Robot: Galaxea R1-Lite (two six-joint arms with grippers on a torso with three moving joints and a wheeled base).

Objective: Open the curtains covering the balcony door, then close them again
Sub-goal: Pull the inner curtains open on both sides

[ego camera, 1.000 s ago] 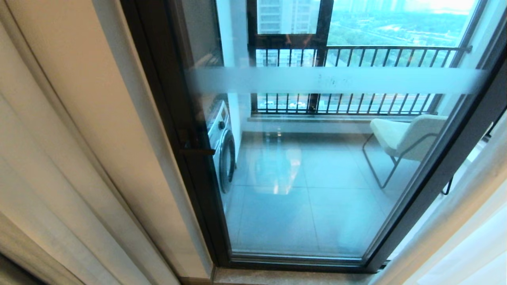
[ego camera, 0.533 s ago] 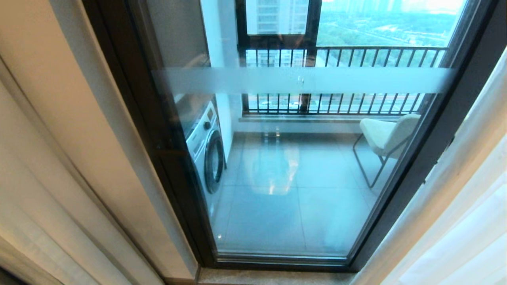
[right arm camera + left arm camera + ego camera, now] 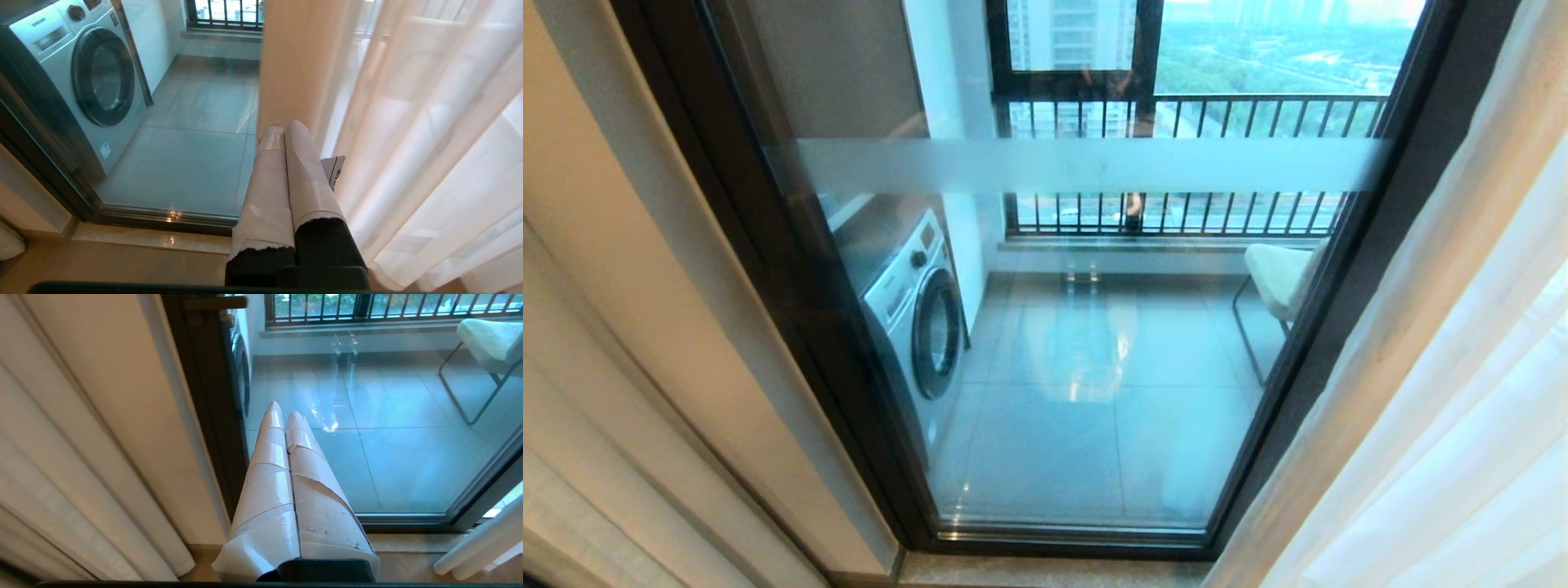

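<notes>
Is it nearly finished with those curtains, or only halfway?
About halfway, it seems. Done: the sheer white curtains with cream-beige edges hang drawn aside, baring the glass balcony door in its dark frame. In hand: nothing; the left tool and the right tool are both shut and empty, the right one beside the curtain fabric. Left: pulling the curtains back across the glass.

The washer (image 3: pixel 77 77) bears the brand "SAMSUNG" on its detergent drawer front, at the upper corner. A small sticker (image 3: pixel 105 149) low on the washer's front and a tag (image 3: pixel 335 169) beside the right claw (image 3: pixel 282 126) carry print too small to read.
</notes>
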